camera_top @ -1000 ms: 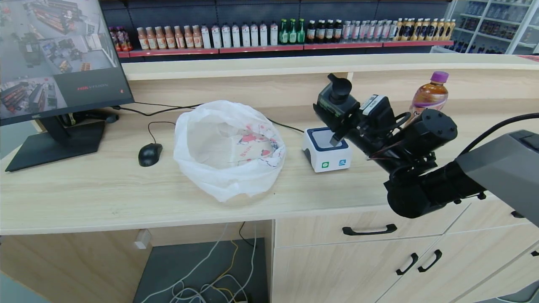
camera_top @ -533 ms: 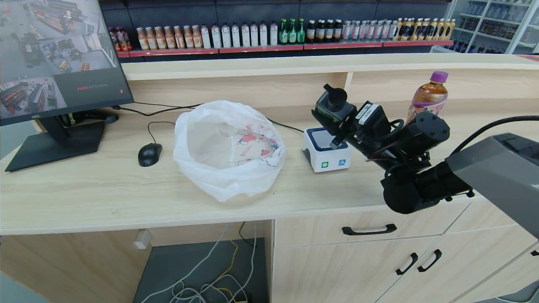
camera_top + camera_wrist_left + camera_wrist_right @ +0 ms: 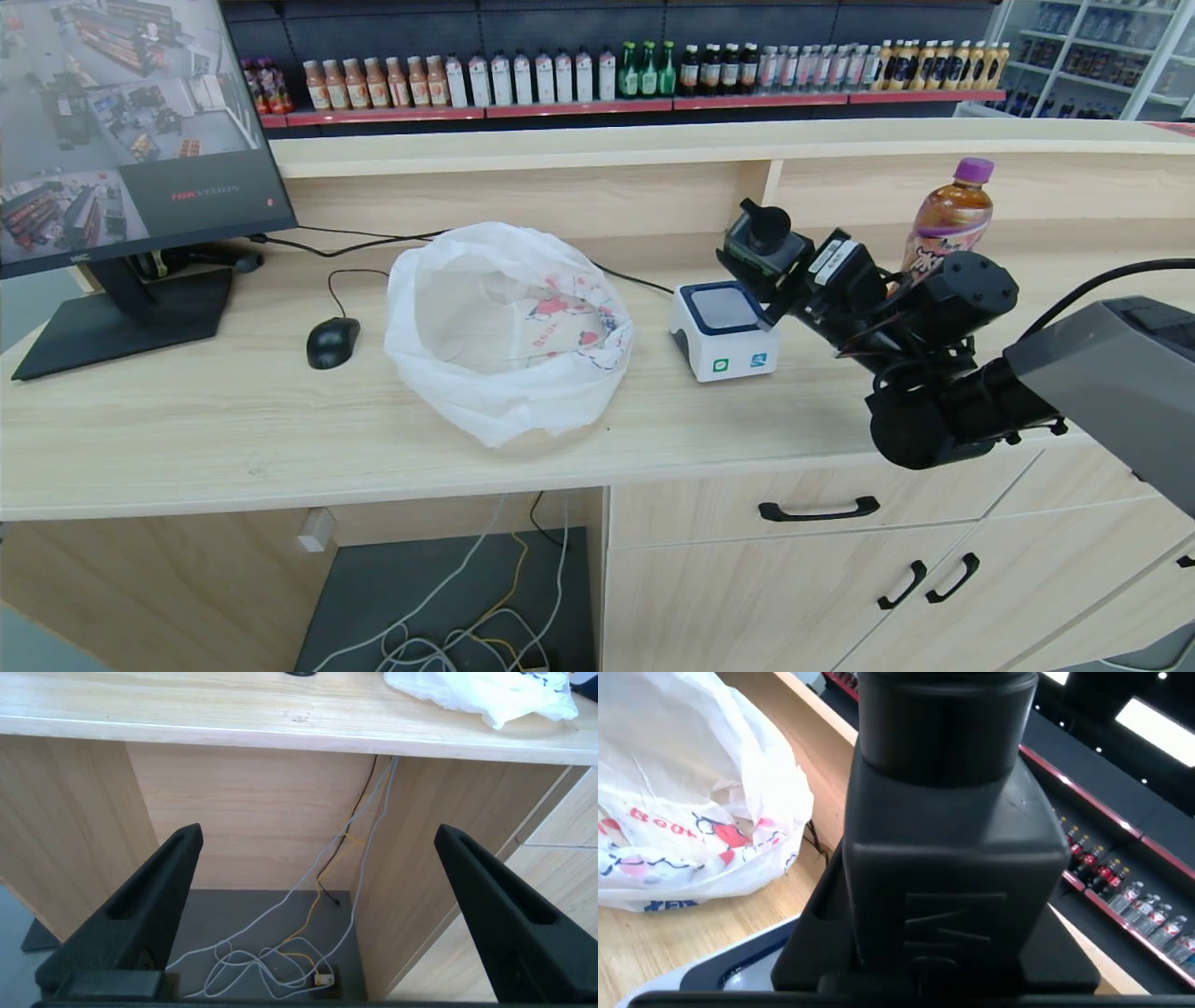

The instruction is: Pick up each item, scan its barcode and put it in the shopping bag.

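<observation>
1. Above the right rear corner of the scanner (image 3: 724, 347): right gripper (image 3: 773, 280) clamped on a dark capped box (image 3: 767, 246).
2. Half a second ago the box hung over the scanner window; it now sits further right, window uncovered.
3. The bag (image 3: 509, 327) left of the scanner and the bottle (image 3: 950, 217) right-rear of it are unmoved.
4. The left gripper (image 3: 318, 919) is spread wide, empty, in front of the counter (image 3: 187, 709).

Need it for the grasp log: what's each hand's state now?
Left hand: open, empty.
Right hand: closed on a black bottle.
</observation>
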### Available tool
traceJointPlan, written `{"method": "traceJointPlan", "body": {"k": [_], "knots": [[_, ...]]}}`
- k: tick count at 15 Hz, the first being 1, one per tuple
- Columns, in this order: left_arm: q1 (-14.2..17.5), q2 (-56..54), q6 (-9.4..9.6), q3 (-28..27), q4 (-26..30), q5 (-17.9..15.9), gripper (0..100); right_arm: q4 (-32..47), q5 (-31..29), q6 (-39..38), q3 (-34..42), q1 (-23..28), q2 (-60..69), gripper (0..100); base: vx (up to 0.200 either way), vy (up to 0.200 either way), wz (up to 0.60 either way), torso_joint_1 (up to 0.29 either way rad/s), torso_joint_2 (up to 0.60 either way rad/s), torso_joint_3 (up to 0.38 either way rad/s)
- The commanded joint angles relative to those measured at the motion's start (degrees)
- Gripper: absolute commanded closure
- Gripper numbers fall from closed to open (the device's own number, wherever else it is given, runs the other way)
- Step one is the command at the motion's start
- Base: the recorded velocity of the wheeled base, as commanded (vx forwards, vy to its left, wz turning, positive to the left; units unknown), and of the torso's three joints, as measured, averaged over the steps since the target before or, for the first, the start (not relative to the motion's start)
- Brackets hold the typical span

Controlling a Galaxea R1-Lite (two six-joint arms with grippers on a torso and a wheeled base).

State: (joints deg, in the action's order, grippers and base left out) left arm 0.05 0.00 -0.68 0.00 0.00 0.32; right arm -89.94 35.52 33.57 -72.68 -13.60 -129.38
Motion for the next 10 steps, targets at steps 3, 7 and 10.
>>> {"method": "traceJointPlan", "body": {"k": [3,7,10], "knots": [[0.04,0.0,-0.02,0.0,0.0,0.03,0,-0.06,2.18,1.5,-0.01,-0.19,-1.23,100,0.0,0.0,0.0,0.0,0.0,0.0],[0.04,0.0,-0.02,0.0,0.0,0.03,0,-0.06,2.27,2.11,-1.41,-0.19,-3.42,100,0.0,0.0,0.0,0.0,0.0,0.0],[0.04,0.0,-0.02,0.0,0.0,0.03,0,-0.06,2.62,2.11,-1.41,-0.02,-3.34,100,0.0,0.0,0.0,0.0,0.0,0.0]]}}
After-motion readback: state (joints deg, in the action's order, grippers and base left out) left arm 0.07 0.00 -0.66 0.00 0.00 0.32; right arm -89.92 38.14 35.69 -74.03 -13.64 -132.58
